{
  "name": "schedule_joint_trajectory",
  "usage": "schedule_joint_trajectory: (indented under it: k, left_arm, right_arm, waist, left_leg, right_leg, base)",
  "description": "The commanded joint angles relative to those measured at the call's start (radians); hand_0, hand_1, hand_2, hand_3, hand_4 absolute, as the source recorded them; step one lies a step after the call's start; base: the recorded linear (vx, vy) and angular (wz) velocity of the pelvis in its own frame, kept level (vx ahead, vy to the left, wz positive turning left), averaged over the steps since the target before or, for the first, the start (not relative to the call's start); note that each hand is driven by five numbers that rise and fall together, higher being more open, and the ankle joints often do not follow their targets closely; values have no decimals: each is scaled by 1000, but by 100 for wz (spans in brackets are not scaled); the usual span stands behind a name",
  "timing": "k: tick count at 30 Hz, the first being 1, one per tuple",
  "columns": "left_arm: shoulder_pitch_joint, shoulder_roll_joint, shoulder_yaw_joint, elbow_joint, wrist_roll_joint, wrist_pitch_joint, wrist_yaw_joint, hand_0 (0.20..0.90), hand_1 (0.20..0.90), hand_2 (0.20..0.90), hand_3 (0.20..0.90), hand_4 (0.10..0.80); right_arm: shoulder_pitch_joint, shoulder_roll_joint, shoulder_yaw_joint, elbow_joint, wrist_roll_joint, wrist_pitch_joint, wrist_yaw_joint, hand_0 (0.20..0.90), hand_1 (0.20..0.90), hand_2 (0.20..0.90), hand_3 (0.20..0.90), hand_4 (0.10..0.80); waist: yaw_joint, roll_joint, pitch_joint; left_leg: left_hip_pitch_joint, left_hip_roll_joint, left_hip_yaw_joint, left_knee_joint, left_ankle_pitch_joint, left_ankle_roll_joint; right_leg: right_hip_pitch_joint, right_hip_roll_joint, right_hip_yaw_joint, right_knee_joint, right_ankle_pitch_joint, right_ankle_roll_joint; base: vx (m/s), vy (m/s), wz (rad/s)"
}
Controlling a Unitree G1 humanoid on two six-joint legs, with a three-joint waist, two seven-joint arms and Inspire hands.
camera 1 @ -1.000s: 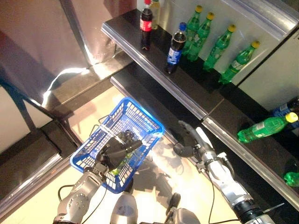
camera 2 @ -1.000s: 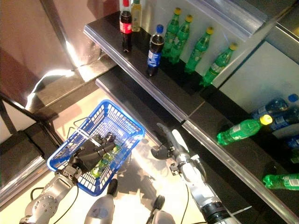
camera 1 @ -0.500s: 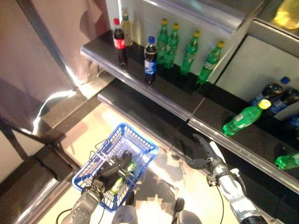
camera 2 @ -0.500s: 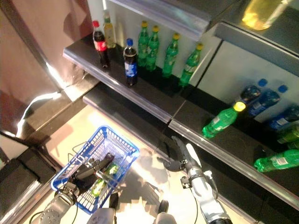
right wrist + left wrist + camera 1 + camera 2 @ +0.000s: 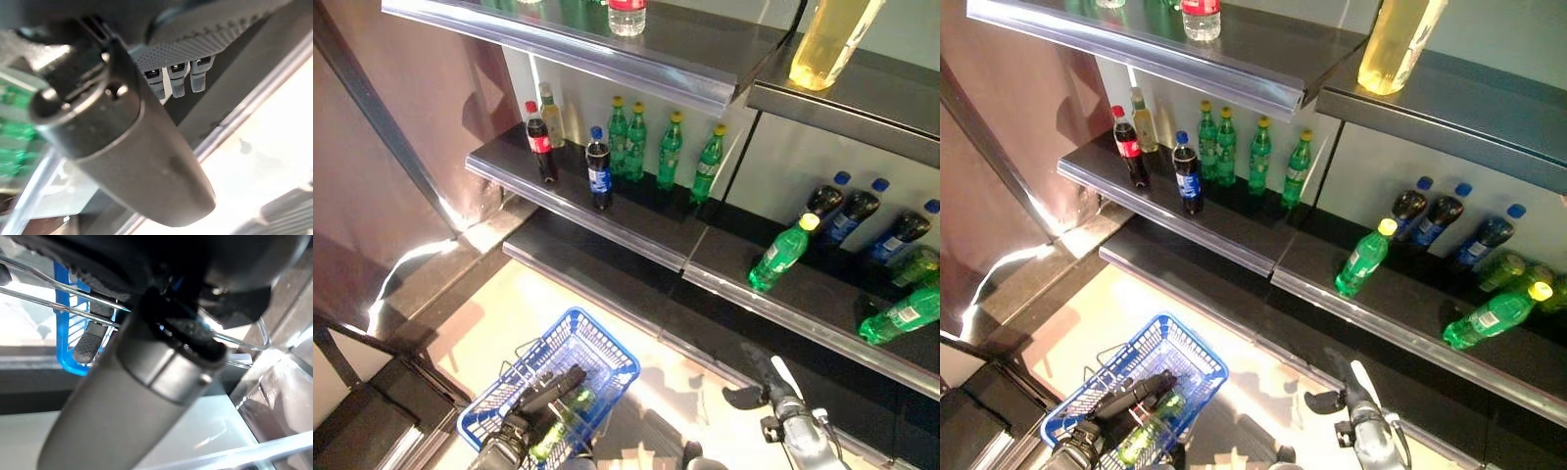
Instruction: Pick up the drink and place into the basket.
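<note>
Blue plastic basket (image 5: 607,357) sits low over the pale floor, its wire handle gripped in the curled fingers of the left hand (image 5: 548,392). 1 green drink bottle (image 5: 1148,431) lies inside it (partly behind that hand). Right hand (image 5: 759,382) hangs near the lower shelf (image 5: 636,230), fingers straight, holding nothing. 4 green bottles (image 5: 668,152) stand on the left-hand shelf.

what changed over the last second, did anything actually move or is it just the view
Mostly the view: the camera tipped up, bringing the upper shelf into sight, so the whole scene slid down. The left hand stays curled round the handle of the blue basket, with a green bottle still lying inside. The right hand stays open and empty. The shelf bottles have not moved.
</note>
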Motion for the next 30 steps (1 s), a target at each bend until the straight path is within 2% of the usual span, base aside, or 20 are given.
schedule_joint_trajectory:
  k: [1, 6, 13, 17, 22, 24, 26, 27, 30]
  left_arm:
    - [-195, 2, 82, -25, 18, -207, -140, 300, 300, 300, 200, 100]
    - [-193, -2, 85, 77, 60, -198, -137, 300, 300, 300, 200, 100]
    - [-206, -9, 69, 286, 165, -195, -146, 300, 300, 300, 200, 100]
    - [-219, -15, 53, 401, 224, -202, -158, 300, 300, 300, 200, 100]
    - [-231, -19, 45, 441, 240, -202, -187, 300, 300, 300, 200, 100]
    - [-244, -22, 22, 446, 238, -198, -197, 300, 300, 300, 200, 100]
    - [-258, -20, 3, 456, 234, -202, -200, 300, 300, 300, 200, 100]
    - [-257, -20, 4, 452, 233, -202, -194, 300, 300, 300, 200, 100]
    - [-241, -6, 27, 416, 241, -197, -183, 300, 300, 300, 200, 100]
  right_arm:
    - [-63, -46, -24, 64, 71, -93, -48, 900, 900, 900, 900, 800]
    - [-62, -27, -45, 154, 120, -83, -21, 900, 900, 900, 900, 800]
    - [-76, 25, -63, 381, 203, -108, 52, 900, 900, 900, 900, 800]
    - [-87, 44, -80, 483, 253, -69, 98, 900, 900, 900, 900, 800]
    - [-91, 43, -102, 532, 291, -43, 118, 900, 900, 900, 900, 800]
    - [-84, 39, -119, 549, 340, -41, 120, 900, 900, 900, 900, 800]
    - [-80, 39, -146, 563, 361, -44, 132, 900, 900, 900, 900, 800]
    - [-81, 41, -151, 563, 353, -43, 138, 900, 900, 900, 900, 800]
    - [-83, 51, -155, 554, 345, -26, 165, 900, 900, 900, 900, 800]
  waist:
    - [14, 57, -86]
    - [9, 58, -88]
    - [-5, 57, -93]
    - [-21, 51, -94]
    - [-33, 46, -89]
    - [-51, 40, -81]
    - [-76, 27, -73]
    - [-77, 22, -71]
    - [-75, 6, -50]
  left_leg:
    - [32, -41, 39, 5, -89, 32]
    - [38, -43, 48, 5, -96, 36]
    - [44, -52, 63, 5, -105, 46]
    - [51, -62, 78, 5, -113, 53]
    - [63, -71, 92, 5, -121, 60]
    - [68, -70, 117, 5, -122, 64]
    - [75, -78, 167, 5, -129, 62]
    - [78, -80, 188, 5, -133, 58]
    - [98, -72, 284, 5, -140, 39]
  right_leg:
    - [26, 11, -10, 56, -67, 23]
    - [22, 9, -1, 70, -74, 24]
    - [11, 7, 20, 87, -74, 28]
    - [2, 9, 45, 93, -68, 33]
    - [-9, 10, 72, 102, -64, 38]
    - [-28, 7, 94, 111, -53, 48]
    - [-57, -4, 103, 75, -4, 71]
    - [-72, -9, 87, 65, 23, 80]
    - [-140, -41, -12, 81, 127, 110]
  base:
    - [31, 15, -12]
    - [15, 15, -3]
    - [2, 60, -12]
    - [-20, 115, -14]
    - [-20, 127, -23]
    - [-76, 204, -29]
    - [-99, 124, -50]
    - [-80, 27, -48]
    - [-85, -49, -112]
